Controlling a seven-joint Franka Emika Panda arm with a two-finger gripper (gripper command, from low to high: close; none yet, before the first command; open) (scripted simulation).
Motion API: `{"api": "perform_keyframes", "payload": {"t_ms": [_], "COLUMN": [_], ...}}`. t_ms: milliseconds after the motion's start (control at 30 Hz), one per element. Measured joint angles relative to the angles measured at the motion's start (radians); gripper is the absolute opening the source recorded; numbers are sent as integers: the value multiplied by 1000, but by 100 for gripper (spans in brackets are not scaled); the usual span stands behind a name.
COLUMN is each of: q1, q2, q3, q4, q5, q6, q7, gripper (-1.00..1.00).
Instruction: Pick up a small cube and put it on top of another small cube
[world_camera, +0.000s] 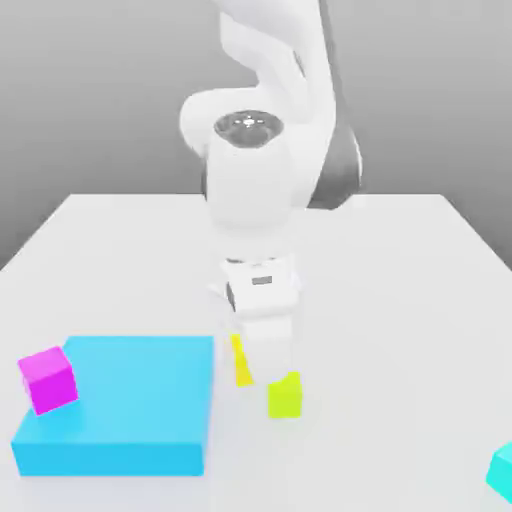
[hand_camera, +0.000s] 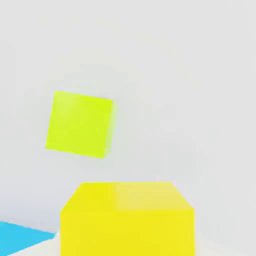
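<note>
The golden-yellow cube is gripped in the closed claw just above the counter, beside one lime cube, one blue slab, one magenta cube and one cyan cube.

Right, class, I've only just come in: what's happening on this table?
A white robot arm's end effector is shut on a golden-yellow cube, held close beside the lime yellow-green cube, which sits on the white table. The stacking isn't done yet. A magenta cube rests on the flat blue slab, and a cyan cube sits at the exterior view's right edge.
</note>
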Motion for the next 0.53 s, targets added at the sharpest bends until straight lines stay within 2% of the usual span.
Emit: {"api": "perform_keyframes", "payload": {"t_ms": [67, 367, 467, 533], "q1": [43, 175, 186, 195], "q2": [-32, 141, 196, 227], "q3": [0, -37, -41, -64], "q4": [-49, -45, -42, -44], "q5": [4, 283, 299, 256], "q6": [25, 170, 228, 271], "q7": [-78, -297, -309, -278], "gripper": [-100, -100, -100, -100]}}
